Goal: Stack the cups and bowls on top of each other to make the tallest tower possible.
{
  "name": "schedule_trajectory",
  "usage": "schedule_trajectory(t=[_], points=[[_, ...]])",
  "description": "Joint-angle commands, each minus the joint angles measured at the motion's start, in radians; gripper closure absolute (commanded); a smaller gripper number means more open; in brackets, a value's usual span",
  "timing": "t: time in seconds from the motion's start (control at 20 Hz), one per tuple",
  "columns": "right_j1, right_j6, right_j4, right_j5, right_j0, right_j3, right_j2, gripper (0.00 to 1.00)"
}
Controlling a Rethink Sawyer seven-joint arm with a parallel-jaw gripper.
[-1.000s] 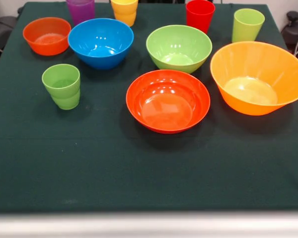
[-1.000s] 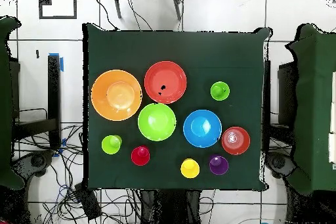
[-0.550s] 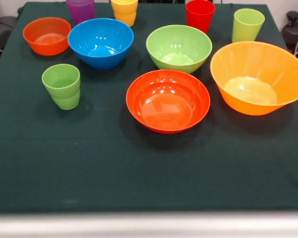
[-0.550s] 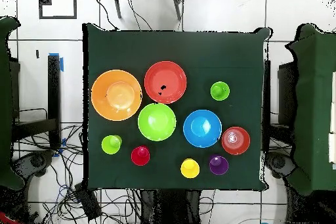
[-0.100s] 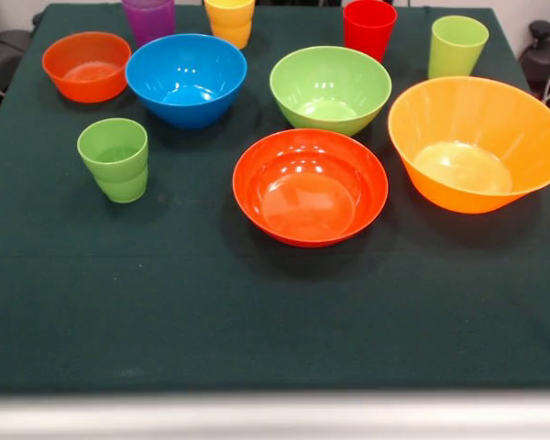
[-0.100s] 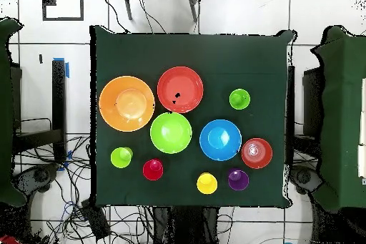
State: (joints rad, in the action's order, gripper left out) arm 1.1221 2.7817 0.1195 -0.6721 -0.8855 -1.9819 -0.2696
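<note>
Nothing is stacked: every piece stands alone and upright on the dark green surface (image 5: 257,312). Along the far edge run a purple cup (image 5: 148,18), a yellow cup (image 5: 230,20), a red cup (image 5: 368,27) and a light green cup (image 5: 456,46). In front of them sit a small orange bowl (image 5: 86,66), a blue bowl (image 5: 185,79), a green bowl (image 5: 330,89) and a large orange-yellow bowl (image 5: 477,142). Nearer the camera are a second light green cup (image 5: 115,159) and a wide red-orange bowl (image 5: 310,186)
</note>
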Motion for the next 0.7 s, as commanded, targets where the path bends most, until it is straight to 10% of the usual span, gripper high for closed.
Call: schedule_trajectory(t=[0.05, 0.7], points=[[-0.130, 0.139, 0.014, 0.096, -0.023, -0.100, 0.105, 0.00], [-0.272, 0.190, 0.051, 0.261, -0.090, -0.097, 0.067, 0.00]])
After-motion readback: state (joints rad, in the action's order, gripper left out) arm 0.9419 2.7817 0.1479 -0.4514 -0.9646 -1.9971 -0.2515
